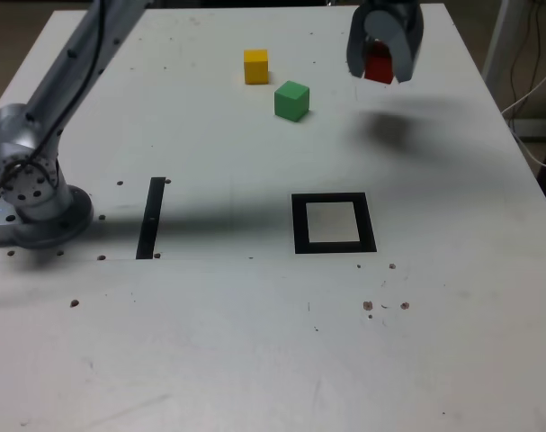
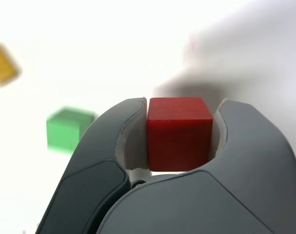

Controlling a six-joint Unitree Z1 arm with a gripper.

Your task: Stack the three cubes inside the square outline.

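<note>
White tabletop [image 1: 255, 342] fills our view. Our gripper [image 1: 381, 56] is clamped on the red cube [image 1: 378, 65], lifted above the table's far side. We should carry it level to the square outline [image 1: 334, 222], well nearer the camera, and lower it squarely. Yellow cube [image 1: 255, 67] and green cube [image 1: 291, 101] wait nearby.

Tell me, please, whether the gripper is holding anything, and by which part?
The gripper holds the red cube, clamped by two opposite side faces between its fingers, lifted clear of the table.
</note>
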